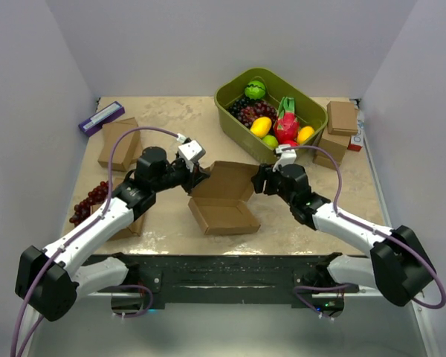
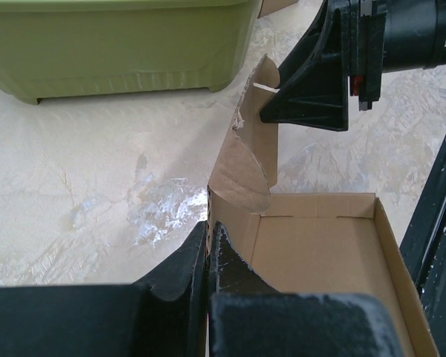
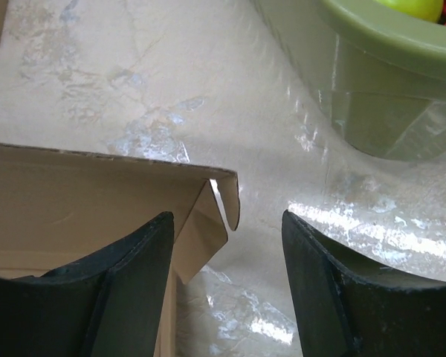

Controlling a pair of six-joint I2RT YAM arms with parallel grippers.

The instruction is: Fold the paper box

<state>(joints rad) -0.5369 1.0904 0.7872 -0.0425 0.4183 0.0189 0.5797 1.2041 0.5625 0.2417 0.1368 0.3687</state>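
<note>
Brown paper box [image 1: 223,202], olive-green tub [image 1: 235,123]

The left arm [image 1: 97,227] and right arm [image 1: 349,223] each consist of white link shells between black joint housings, with a rounded black block at the near end. A purple cable [image 1: 113,160] runs outside the links to a small white-and-grey camera module [image 1: 191,151] at the wrist. The left gripper [image 2: 210,232] and right gripper [image 3: 227,219] have matte black, grainy, tapering fingers [image 3: 134,268]; the right gripper body shows triangular ribbing and a small red mark [image 2: 354,83].

Olive tub [image 1: 234,123] holding fruit [image 1: 286,126]; loose grapes [image 1: 89,201]; small boxes [image 1: 119,141].
</note>
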